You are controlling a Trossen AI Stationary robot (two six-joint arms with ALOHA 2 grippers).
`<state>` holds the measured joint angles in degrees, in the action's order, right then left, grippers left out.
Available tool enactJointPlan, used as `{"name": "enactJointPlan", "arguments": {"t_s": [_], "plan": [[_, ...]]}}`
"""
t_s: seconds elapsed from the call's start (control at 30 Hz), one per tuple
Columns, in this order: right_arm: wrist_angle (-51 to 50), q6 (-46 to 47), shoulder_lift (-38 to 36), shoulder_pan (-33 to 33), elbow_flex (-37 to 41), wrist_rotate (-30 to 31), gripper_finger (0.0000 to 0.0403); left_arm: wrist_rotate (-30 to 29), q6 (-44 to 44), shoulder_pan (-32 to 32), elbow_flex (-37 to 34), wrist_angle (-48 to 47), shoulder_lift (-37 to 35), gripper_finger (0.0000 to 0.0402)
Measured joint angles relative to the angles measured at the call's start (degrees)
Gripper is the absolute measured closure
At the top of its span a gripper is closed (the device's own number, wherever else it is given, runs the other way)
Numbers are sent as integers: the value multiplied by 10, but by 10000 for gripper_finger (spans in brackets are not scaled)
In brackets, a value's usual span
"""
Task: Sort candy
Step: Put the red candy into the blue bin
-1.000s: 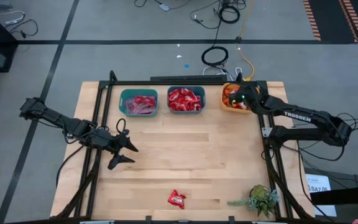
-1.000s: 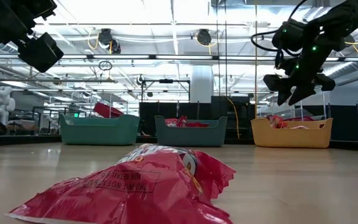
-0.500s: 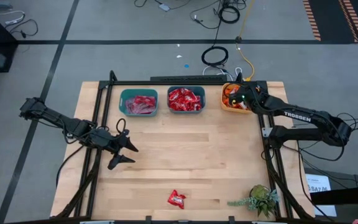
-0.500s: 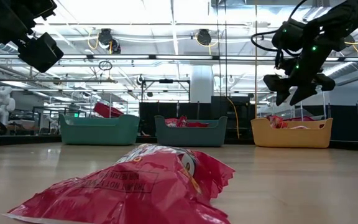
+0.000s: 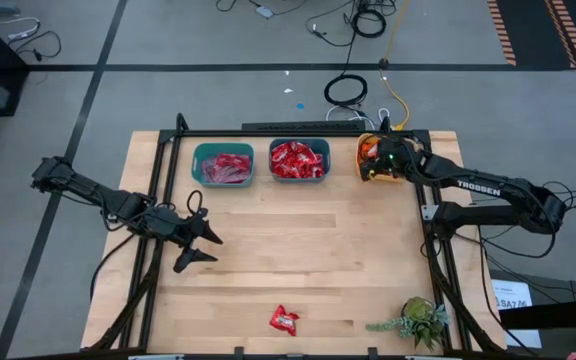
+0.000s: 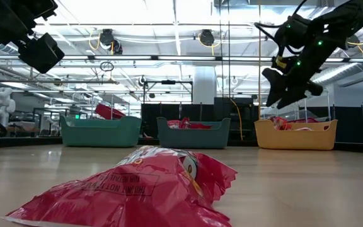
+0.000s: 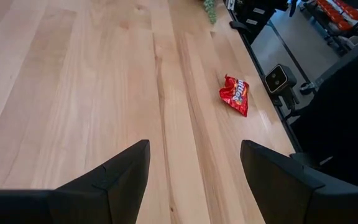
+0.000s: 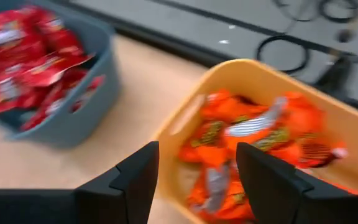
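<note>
Candy [image 8: 247, 149] orange, right-wrist and high views

Robotics lab, ceiling strip lights [image 6: 169, 12], floor cables [image 5: 346, 90]

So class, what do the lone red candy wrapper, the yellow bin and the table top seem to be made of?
Red candy wrapper: likely thin plastic film or foil, glossy; it is crinkled and catches the light.
Yellow bin: probably moulded plastic, smooth and matte, with rounded walls of one even colour.
Table top: wood, pale, with visible grain and plank seams; it may be lightly sealed.
</note>
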<state>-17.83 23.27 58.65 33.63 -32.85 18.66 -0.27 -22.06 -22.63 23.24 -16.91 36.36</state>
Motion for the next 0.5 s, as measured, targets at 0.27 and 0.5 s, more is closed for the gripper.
{"name": "enactJointPlan", "arguments": {"t_s": [0.27,0.5], "plan": [[5,-39,0,-66,0,-41,198,0,0,0,0,0,0,141],[58,-42,0,-153,0,-51,217,0,0,0,0,0,0,141]]}}
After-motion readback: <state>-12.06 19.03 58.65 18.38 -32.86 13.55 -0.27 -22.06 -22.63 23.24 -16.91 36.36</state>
